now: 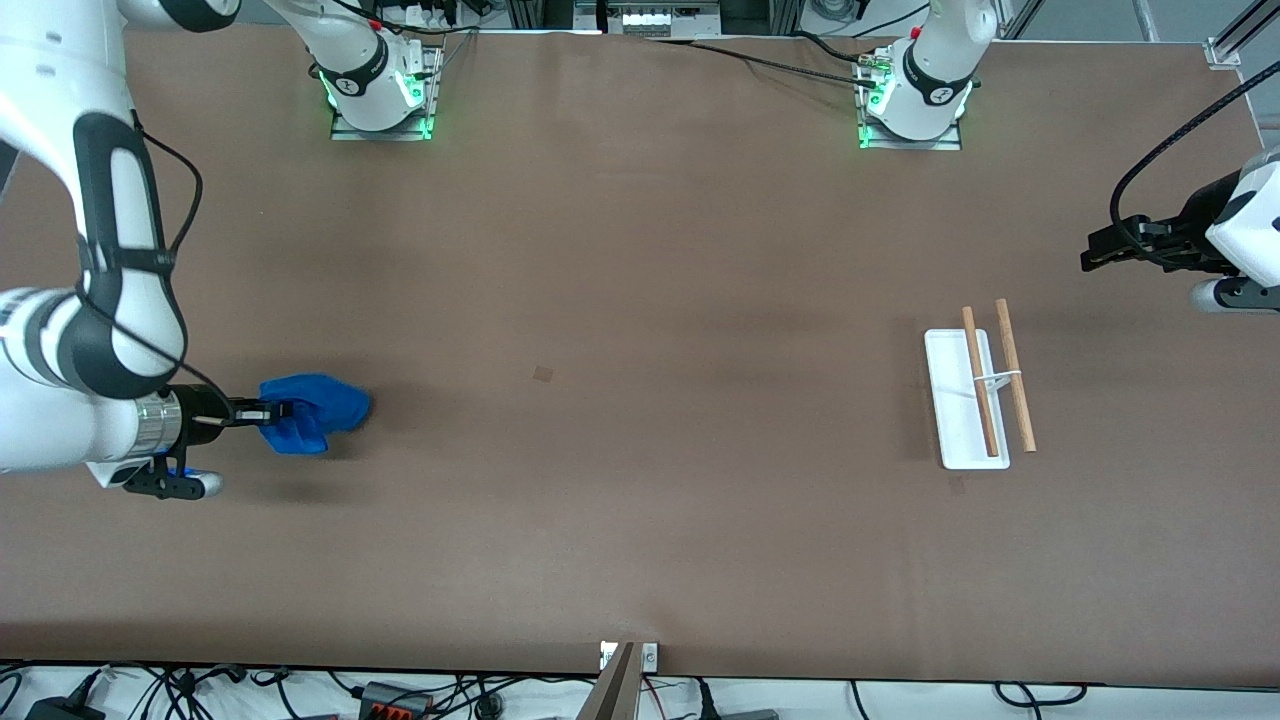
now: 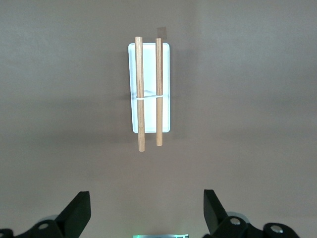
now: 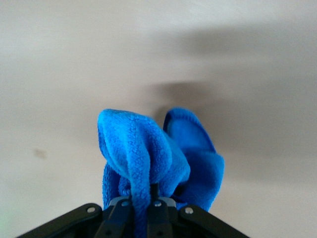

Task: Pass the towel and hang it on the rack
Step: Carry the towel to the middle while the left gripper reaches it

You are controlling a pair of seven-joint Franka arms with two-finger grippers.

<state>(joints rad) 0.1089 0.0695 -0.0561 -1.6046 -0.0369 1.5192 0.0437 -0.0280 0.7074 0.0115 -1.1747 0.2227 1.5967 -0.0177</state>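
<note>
The blue towel (image 1: 318, 408) hangs bunched from my right gripper (image 1: 283, 411), which is shut on it a little above the table at the right arm's end. In the right wrist view the towel (image 3: 148, 153) folds over the closed fingers of the right gripper (image 3: 141, 206). The rack (image 1: 975, 395), a white tray base with two wooden rods, stands on the table toward the left arm's end, with nothing on it. My left gripper (image 1: 1090, 255) is open and empty, up in the air off the rack's end. In the left wrist view the rack (image 2: 140, 89) lies ahead of the open left gripper (image 2: 146, 198).
The brown table (image 1: 640, 300) holds only the rack. The arm bases stand along its edge farthest from the front camera. Cables and a small bracket (image 1: 628, 660) sit at the edge nearest the camera.
</note>
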